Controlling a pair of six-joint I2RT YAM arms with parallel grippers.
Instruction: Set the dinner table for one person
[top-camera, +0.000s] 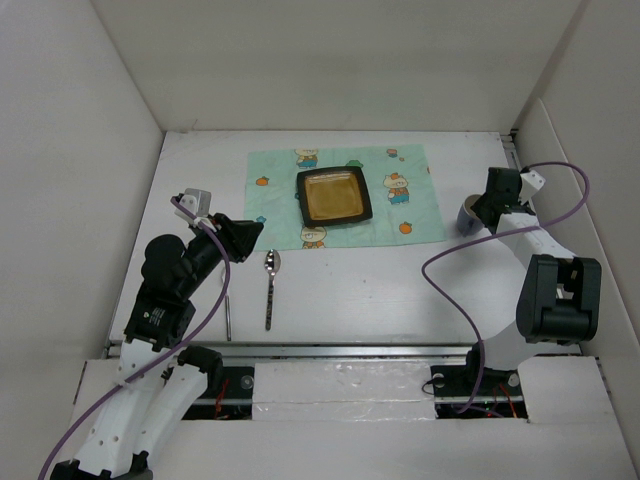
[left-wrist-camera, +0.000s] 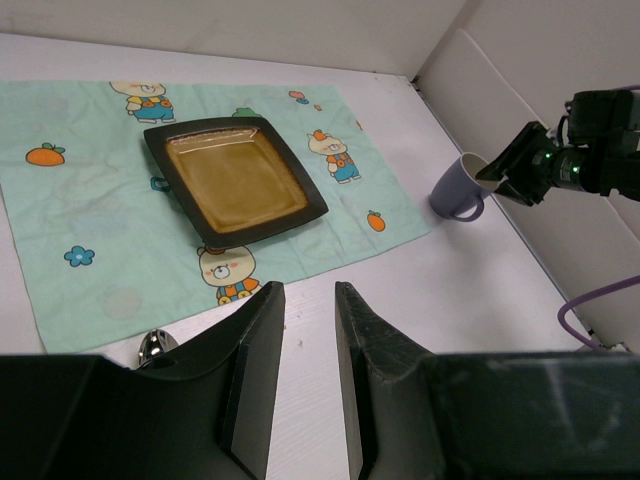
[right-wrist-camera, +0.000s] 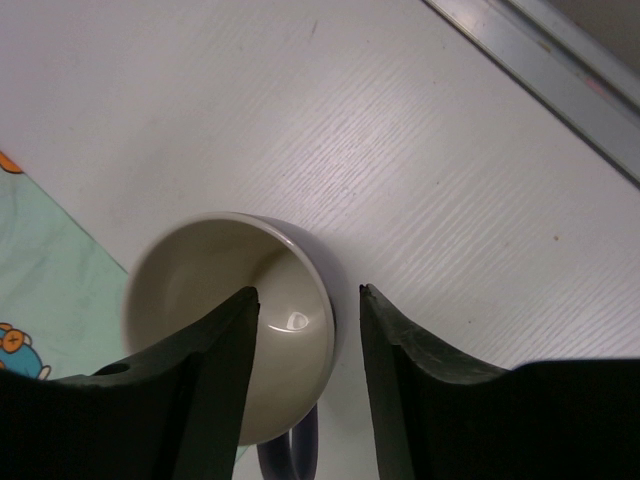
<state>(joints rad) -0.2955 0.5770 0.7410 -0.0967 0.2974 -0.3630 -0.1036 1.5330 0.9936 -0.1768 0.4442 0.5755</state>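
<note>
On the white dinner table (top-camera: 380, 290) lies a mint-green cartoon mat (top-camera: 420, 180) with a dark square plate (top-camera: 334, 196) on it, amber inside. A purple mug (top-camera: 464, 218) stands upright just right of the mat. My right gripper (right-wrist-camera: 307, 292) is open astride the mug (right-wrist-camera: 200, 290) rim, one finger inside and one outside, not pressing the wall. A metal spoon (top-camera: 271, 285) lies below the mat's left corner. My left gripper (left-wrist-camera: 308, 290) hovers next to the spoon, jaws slightly open with only bare table between them.
A thin dark utensil (top-camera: 228, 312) lies left of the spoon, close to the left arm. White walls enclose the table on three sides. A metal rail (top-camera: 350, 350) runs along the near edge. The right arm's purple cable (top-camera: 450, 260) loops over the table.
</note>
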